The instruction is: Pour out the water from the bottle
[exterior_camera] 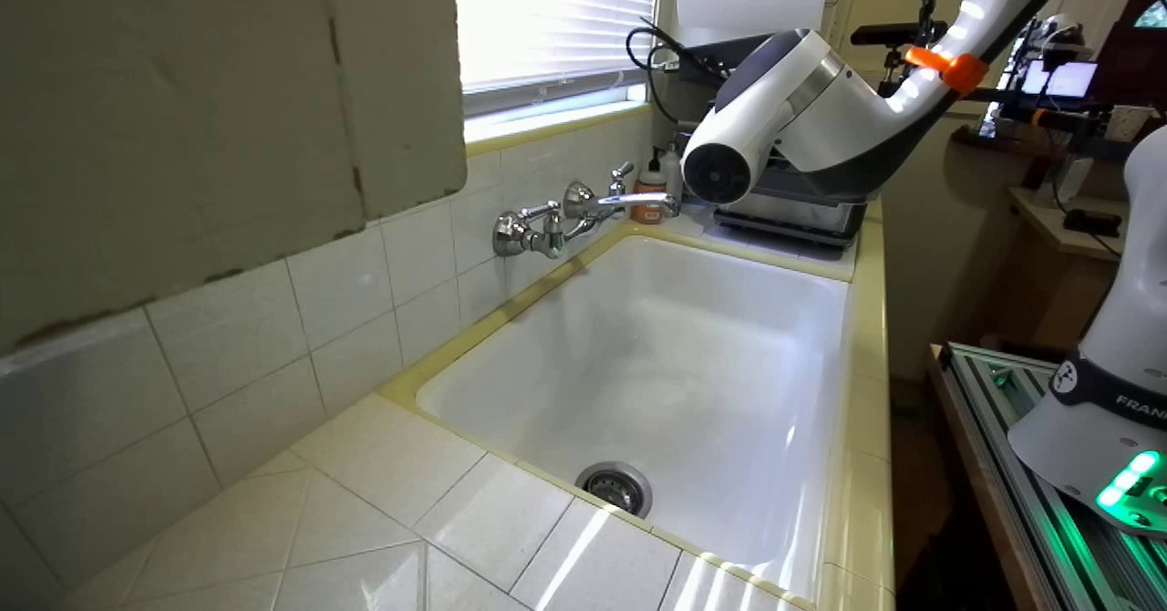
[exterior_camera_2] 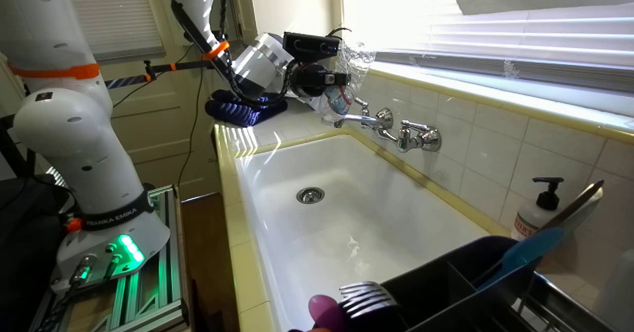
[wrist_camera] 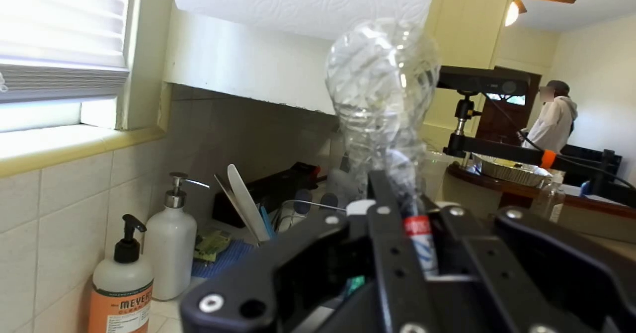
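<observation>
In an exterior view the clear plastic bottle (exterior_camera_2: 357, 60) hangs steeply tilted, its label lower down and its lower end close to the faucet spout. My gripper (exterior_camera_2: 344, 79) is shut on its squeezed, crumpled middle. The wrist view shows the fingers pinching the bottle (wrist_camera: 382, 79), with its rounded clear end rising above them and part of the red, white and blue label between the fingers. I cannot make out any water inside, nor a stream leaving the bottle. Elsewhere the arm hides both gripper and bottle.
Below lies the white sink (exterior_camera_2: 277, 252) with its drain (exterior_camera_2: 310, 195). The chrome faucet (exterior_camera: 629, 201) juts from the tiled wall. A black cutlery holder (exterior_camera_2: 446, 287) stands at the sink's end, near soap bottles (wrist_camera: 121, 293). A dark cloth item (exterior_camera_2: 242, 108) rests on the counter.
</observation>
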